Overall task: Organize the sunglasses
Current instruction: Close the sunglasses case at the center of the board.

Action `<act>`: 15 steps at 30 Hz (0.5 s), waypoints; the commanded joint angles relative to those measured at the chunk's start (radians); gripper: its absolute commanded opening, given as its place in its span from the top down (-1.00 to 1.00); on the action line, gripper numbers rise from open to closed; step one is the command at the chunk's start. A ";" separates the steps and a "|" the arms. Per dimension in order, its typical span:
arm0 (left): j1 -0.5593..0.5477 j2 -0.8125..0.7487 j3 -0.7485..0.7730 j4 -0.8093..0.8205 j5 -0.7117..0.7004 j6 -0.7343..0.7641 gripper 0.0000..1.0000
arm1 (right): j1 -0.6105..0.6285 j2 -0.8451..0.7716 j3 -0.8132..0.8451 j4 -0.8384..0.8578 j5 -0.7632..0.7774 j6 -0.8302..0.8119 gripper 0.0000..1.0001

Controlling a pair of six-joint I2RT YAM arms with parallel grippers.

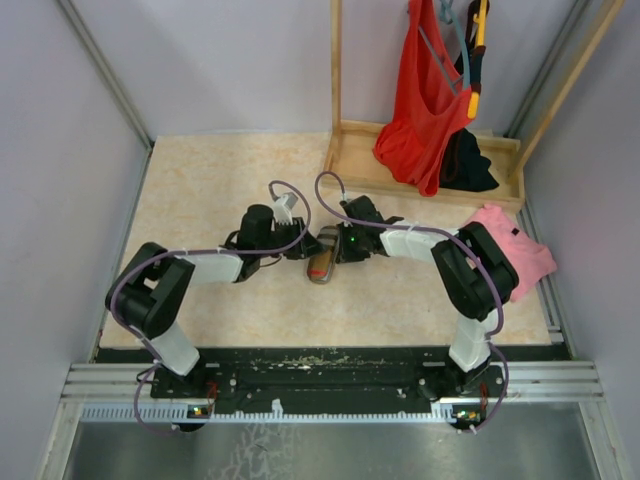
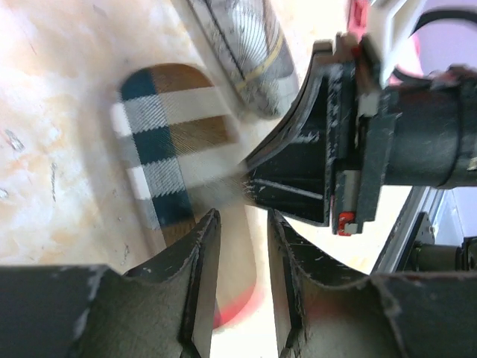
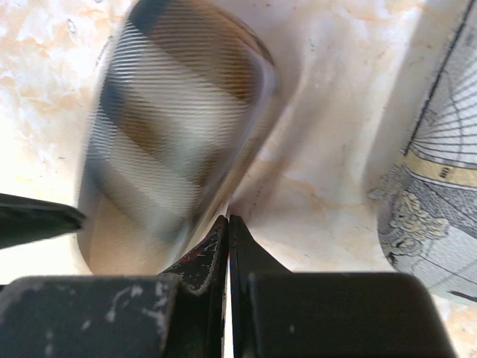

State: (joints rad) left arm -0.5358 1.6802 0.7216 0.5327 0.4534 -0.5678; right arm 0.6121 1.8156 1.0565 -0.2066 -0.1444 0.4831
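Bracing plaid case (image 2: 175, 142) at tabletop (image 1: 200, 180) ctr: R gripper (image 3: 229, 221) clenched, tips at its rim; L gripper (image 2: 242, 224) part-spread astride case end, grip unconfirmed; prob. steadying it.

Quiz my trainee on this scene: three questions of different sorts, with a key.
1. True or false: the right gripper has its jaws shut.
2. In the right wrist view, the plaid case lies: A) left of the jaws' tip, B) right of it, C) out of view.
3. How many oblong cases appear in the right wrist view?
Key: 1 true; 2 A; 3 two, the plaid one and the grey-patterned case.
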 commanded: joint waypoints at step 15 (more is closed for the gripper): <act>-0.029 -0.070 -0.003 -0.133 -0.065 0.042 0.22 | 0.002 -0.069 0.028 0.017 0.076 -0.018 1.00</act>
State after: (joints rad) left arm -0.5594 1.6791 0.7155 0.4698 0.4339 -0.5571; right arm 0.6125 1.8198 1.0565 -0.1860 -0.1287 0.4892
